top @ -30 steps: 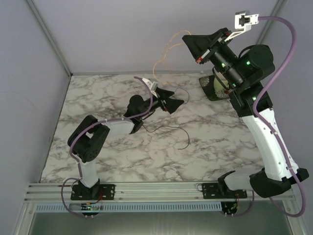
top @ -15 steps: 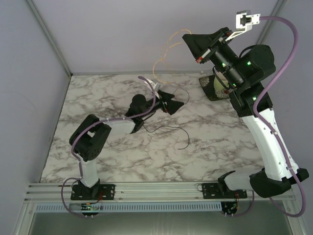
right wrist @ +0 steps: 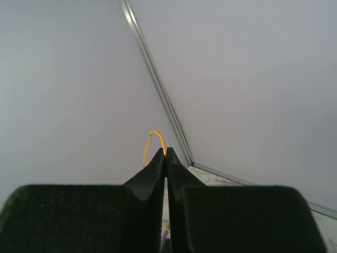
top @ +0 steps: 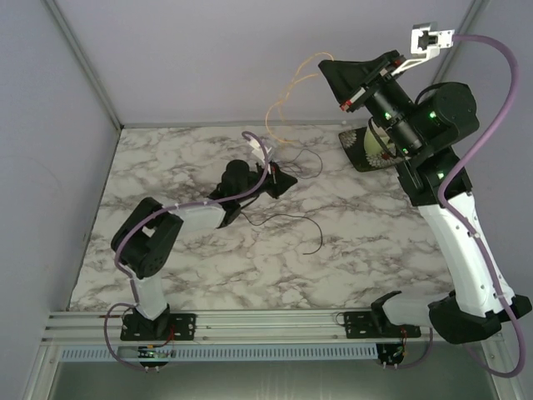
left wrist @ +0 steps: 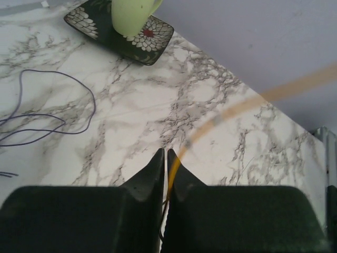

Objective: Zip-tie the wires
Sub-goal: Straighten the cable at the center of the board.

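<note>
Thin dark wires (top: 291, 218) lie in loose curls on the marble table, and in the left wrist view they show as loops (left wrist: 79, 89) at the left. A thin orange-yellow strand (top: 279, 104) runs through the air from my raised right gripper (top: 326, 65) down to my left gripper (top: 287, 177), which is low over the table. My left gripper (left wrist: 164, 153) is shut on that orange strand (left wrist: 226, 113), and a dark wire also sits between its jaws. My right gripper (right wrist: 166, 152) is shut on the strand's upper end (right wrist: 158, 136), with a short curl poking out.
A pale green cup (left wrist: 131, 13) stands on a dark flowered tray (left wrist: 158, 37) at the table's back right, seen also from above as the tray (top: 356, 154). Grey walls enclose the table on the left, back and right.
My left gripper's jaws have gone from wide open to shut on the orange strand. The right arm has shifted slightly right and up, still holding its end.
</note>
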Controlling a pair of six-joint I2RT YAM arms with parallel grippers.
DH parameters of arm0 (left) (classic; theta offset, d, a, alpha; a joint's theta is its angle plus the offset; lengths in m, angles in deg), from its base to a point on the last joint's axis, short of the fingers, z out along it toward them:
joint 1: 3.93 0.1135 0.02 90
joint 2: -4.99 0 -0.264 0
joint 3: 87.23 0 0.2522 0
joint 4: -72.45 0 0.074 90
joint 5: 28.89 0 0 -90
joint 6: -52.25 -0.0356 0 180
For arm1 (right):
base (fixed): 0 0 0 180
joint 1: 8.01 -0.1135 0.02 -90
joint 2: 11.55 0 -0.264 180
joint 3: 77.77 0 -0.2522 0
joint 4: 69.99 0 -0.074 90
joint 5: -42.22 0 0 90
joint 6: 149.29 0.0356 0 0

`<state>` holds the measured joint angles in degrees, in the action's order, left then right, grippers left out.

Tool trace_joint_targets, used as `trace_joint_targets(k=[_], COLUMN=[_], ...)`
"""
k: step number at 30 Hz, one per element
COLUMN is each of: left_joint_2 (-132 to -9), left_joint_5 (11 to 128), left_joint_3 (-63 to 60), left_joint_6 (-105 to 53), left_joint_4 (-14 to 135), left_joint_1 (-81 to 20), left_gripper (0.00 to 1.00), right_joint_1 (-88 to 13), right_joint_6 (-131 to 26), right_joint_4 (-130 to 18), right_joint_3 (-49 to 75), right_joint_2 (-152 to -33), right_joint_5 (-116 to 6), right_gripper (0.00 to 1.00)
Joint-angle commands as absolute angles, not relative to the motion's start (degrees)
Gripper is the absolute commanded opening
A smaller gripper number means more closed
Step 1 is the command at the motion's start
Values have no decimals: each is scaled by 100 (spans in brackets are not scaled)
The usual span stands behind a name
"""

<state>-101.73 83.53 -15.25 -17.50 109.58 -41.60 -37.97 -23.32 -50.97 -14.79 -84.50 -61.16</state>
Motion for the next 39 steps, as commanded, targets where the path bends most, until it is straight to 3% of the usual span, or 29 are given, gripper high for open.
trace_joint_targets(k=[1, 11, 17, 29, 39], left_joint_2=[-9469, -7182, -6358, -6671, -7393], left_joint_5=[8381, 7131, 6260, 4746, 4843], left_joint_3=[-1562, -1623, -1526, -1046, -1185], left_joint_6=[-2168, -3353, -3701, -4147, -4206], left_joint_4=[10359, 6550, 4679, 2566, 2420], left_joint_1=[-3968, -3262, -2895, -2302, -1613], left_gripper=[0, 0, 0, 0, 0], right_joint_1=[-3684, -3456, -3488, -3690, -4228], right_joint_6=[-2668, -4160, -4494, -4015, -3620], right_joint_4=[-4777, -2584, -1984, -1317, -1496], right_joint_3=[-1328, -712, -49, 598, 893], right_joint_2=[-8185, -8044, -8163, -8809, -9505], right_joint_5=[-5734, -4615, -4193, -3342, -3279], right_gripper=[0, 0, 0, 0, 0])
